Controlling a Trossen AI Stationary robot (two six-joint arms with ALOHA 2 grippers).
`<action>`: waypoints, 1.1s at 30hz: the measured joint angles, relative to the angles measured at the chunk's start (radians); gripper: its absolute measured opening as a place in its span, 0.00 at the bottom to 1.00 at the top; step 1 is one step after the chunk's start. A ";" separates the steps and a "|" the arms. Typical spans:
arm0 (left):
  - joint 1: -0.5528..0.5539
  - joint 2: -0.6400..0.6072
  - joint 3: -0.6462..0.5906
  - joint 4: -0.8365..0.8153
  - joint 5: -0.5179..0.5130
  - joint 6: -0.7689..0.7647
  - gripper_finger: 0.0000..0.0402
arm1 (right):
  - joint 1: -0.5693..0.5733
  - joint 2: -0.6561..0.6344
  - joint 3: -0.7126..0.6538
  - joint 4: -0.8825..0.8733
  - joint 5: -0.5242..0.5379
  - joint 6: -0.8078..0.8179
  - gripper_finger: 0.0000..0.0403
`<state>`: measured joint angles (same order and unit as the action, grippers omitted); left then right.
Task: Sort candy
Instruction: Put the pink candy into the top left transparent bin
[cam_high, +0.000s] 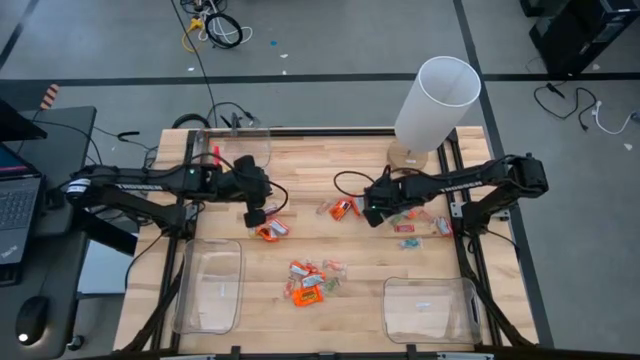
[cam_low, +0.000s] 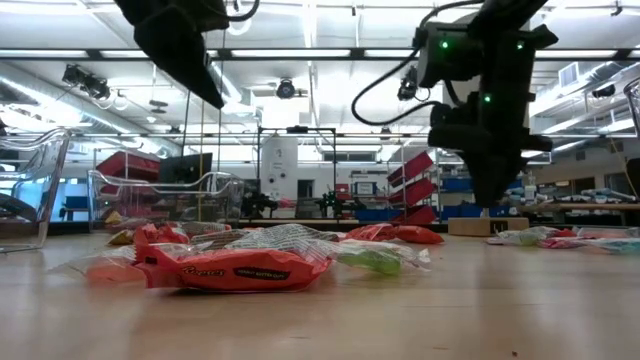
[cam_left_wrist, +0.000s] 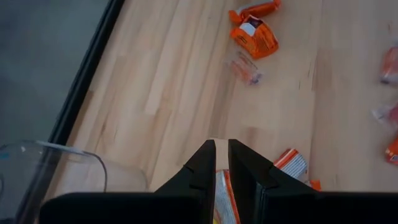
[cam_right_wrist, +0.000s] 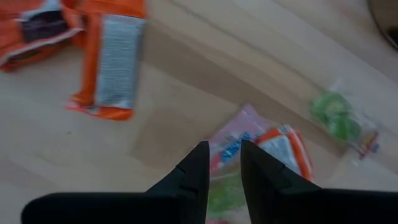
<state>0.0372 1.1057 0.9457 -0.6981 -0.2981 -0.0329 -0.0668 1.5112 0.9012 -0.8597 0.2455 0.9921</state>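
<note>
The wooden tabletop (cam_high: 310, 165) fills the middle of the high view, with two dark arms reaching in from either side. A tall white cylinder (cam_high: 436, 103) stands on its far right part. Three clear bins sit on the wood: one (cam_high: 209, 287) at the near left, one (cam_high: 431, 310) at the near right, and one (cam_high: 243, 146) at the far left edge.

The left end effector (cam_high: 256, 217) hangs over the left-centre of the tabletop, just above a small group of orange sweets (cam_high: 271, 231). In the left wrist view its fingers (cam_left_wrist: 202, 167) stand narrow, with only a thin slit between them, and nothing is gripped there; an orange-and-silver wrapper (cam_left_wrist: 224, 198) lies on the wood below them.

The right end effector (cam_high: 377, 214) hovers at right-centre, beside orange candy (cam_high: 341, 208) and next to pale green and pink pieces (cam_high: 408, 228) scattered toward the right edge. Its fingers (cam_right_wrist: 195, 173) are also narrowly parted and hold nothing; a pink wrapper (cam_right_wrist: 231, 142) lies under the gap.

The biggest heap of candy (cam_high: 310, 284) lies near the front centre, between the two near bins, mostly orange with a few pale pieces. In the low view, an orange packet (cam_low: 235, 268) lies flat closest to the camera.
</note>
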 joint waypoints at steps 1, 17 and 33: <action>0.000 0.000 -0.001 0.001 0.000 -0.013 0.12 | -0.002 0.000 0.000 -0.007 0.000 0.006 0.19; 0.000 0.000 -0.001 0.036 -0.008 -0.023 0.12 | 0.014 0.046 -0.011 0.019 0.024 0.056 0.21; 0.000 0.000 -0.001 0.041 -0.008 -0.023 0.12 | 0.013 0.110 -0.012 0.045 0.024 0.072 0.34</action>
<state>0.0372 1.1053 0.9447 -0.6567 -0.3061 -0.0563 -0.0536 1.6213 0.8897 -0.8150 0.2691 1.0637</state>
